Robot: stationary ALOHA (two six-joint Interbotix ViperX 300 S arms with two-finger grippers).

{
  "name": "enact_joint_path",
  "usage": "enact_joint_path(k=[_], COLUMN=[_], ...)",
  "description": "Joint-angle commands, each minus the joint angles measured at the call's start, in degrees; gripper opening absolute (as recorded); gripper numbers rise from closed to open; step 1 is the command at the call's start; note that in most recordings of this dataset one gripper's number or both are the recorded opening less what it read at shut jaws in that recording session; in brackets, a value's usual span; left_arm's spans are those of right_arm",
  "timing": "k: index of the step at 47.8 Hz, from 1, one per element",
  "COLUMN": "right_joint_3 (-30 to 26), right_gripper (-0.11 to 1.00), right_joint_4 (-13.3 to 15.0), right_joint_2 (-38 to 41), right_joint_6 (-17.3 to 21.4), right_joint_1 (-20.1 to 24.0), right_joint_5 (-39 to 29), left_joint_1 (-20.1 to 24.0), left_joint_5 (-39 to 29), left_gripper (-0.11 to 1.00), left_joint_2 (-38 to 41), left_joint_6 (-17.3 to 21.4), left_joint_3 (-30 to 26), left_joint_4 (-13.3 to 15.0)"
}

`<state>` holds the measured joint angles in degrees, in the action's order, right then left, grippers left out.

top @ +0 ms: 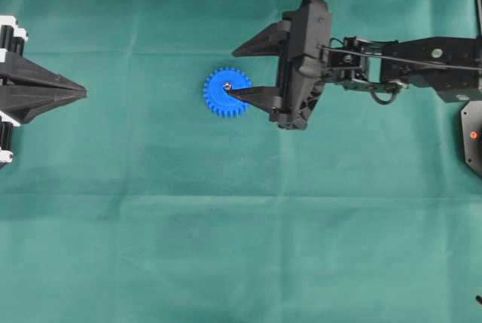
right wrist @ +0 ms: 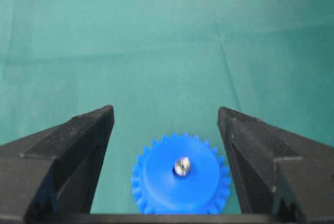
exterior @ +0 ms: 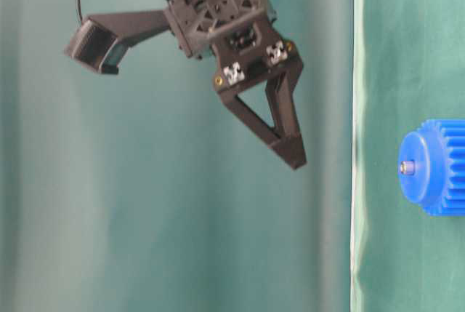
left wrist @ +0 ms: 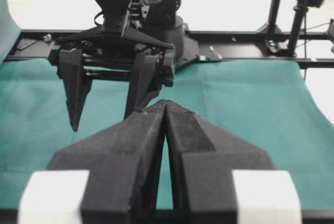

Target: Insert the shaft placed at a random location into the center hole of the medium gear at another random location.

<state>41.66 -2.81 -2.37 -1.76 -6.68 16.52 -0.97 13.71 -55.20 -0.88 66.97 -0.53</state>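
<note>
1. One risk outweighs the rest, in my judgement: the right gripper (top: 239,71), a black two-fingered claw on the black arm reaching in from the right of the overhead view, stands close over the medium gear (top: 227,92) — a bright blue plastic toothed wheel with a raised round hub, lying flat on the green cloth table cover (top: 241,248). From above, one finger's tip overlaps the hub. A sideways drift or a drop could catch the rim and slide or tip the wheel.

2. A smaller hazard concerns the shaft (right wrist: 181,166), the tiny silvery-grey metal pin. It stands upright in the center hole, the dark bore in the middle of the hub, now hidden by the pin itself. The table-level view shows its end (exterior: 407,168) poking just proud of the hub face. A brush from a fingertip might tilt it or lift it out, undoing what looks like a finished insertion. How deep it sits I cannot tell.

3. The right gripper's jaws are spread wide and empty — in its own wrist view the gear lies between the two fingers with clear cloth on either side, and the table-level view shows the claw (exterior: 290,153) raised clear of the gear, touching nothing.

4. The left gripper (top: 81,93), a matching black claw at the left edge, is clenched tip to tip with nothing between the fingers, well apart from the gear.
</note>
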Motion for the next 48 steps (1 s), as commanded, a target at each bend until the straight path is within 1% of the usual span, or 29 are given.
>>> enact_joint_path(k=[1,9,22,31,40,48], right_joint_3=[1.0,5.3,13.7,18.3,20.6,21.2], right_gripper=[0.85,0.85,0.85,0.85,0.85,0.85], right_joint_4=[-0.2,-0.3,-0.4,-0.4,-0.4,-0.4], right_joint_2=[-3.2,-8.0,-18.8,-26.5,-32.2,-33.0], right_joint_6=[-0.4,-0.2,-0.2,-0.1,-0.1,-0.1], right_joint_1=[0.2,0.2,0.2,0.2,0.1,0.1], right_joint_5=[0.3,0.4,0.5,-0.3,-2.5,-2.7], left_joint_1=[-0.1,0.0,0.0,0.0,0.0,0.0], left_joint_5=[0.3,0.3,0.3,0.3,0.3,0.3], left_gripper=[0.0,0.0,0.0,0.0,0.0,0.0], left_joint_2=[0.4,0.4,0.3,0.2,0.2,0.2], left_joint_6=[-0.1,-0.1,-0.1,-0.1,-0.1,0.0], left_joint_3=[-1.3,-1.3,-1.3,-1.2,-1.3,-1.2], left_joint_4=[-0.2,-0.2,-0.2,-0.2,-0.2,-0.2])
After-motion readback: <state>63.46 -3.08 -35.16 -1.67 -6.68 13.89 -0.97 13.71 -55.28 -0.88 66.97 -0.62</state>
